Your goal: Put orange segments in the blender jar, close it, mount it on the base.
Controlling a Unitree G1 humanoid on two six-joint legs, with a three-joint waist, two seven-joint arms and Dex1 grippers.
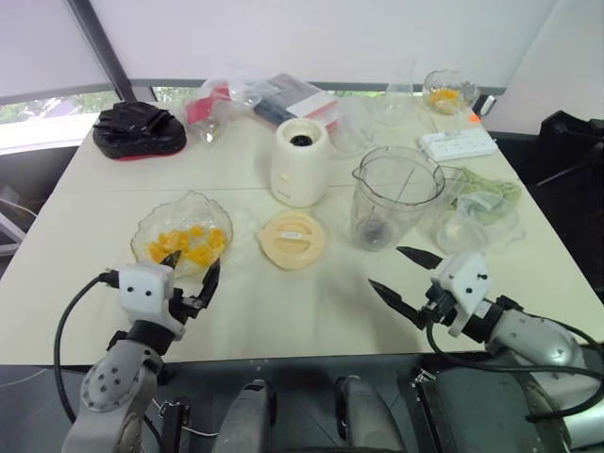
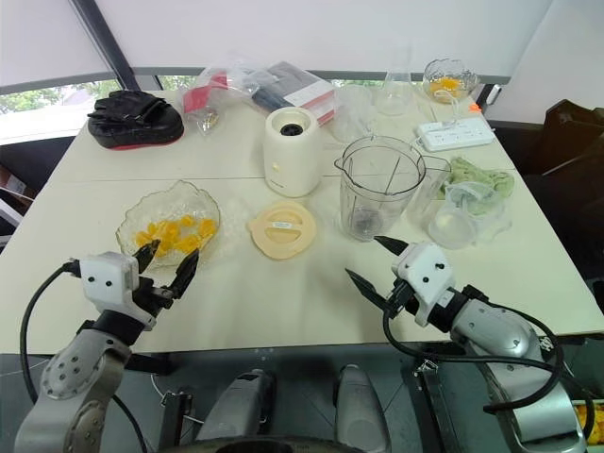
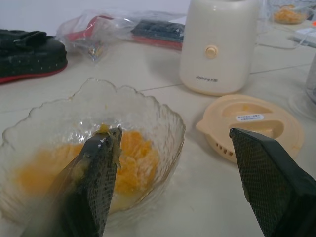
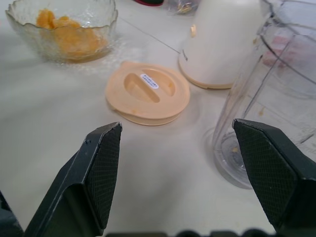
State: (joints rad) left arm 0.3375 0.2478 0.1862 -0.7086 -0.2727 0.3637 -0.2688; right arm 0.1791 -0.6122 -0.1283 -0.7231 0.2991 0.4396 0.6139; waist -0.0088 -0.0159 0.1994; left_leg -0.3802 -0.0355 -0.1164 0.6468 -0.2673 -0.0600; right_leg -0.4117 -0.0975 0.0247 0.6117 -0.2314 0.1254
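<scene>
While the orange segments (image 1: 184, 243) are kept in the glass bowl (image 1: 151, 223) at nine o'clock, nothing has been loaded: the blender jar (image 1: 392, 196) is left lidless at two o'clock, the base (image 1: 300, 162) bare at twelve; the left gripper (image 1: 191, 276) and right gripper (image 1: 408, 275) are spread, empty.

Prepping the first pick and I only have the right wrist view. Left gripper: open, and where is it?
Observer: Left gripper is open, at the near rim of the glass bowl holding the orange segments; nothing between its fingers.
Operator: Is the blender jar empty? I only see its lower wall.
Observer: From the head views, the blender jar stands upright with just the blade at the bottom, no fruit.
Operator: Anything behind the jar?
Observer: A white power strip and a second small bowl with fruit sit at the far edge.
</scene>
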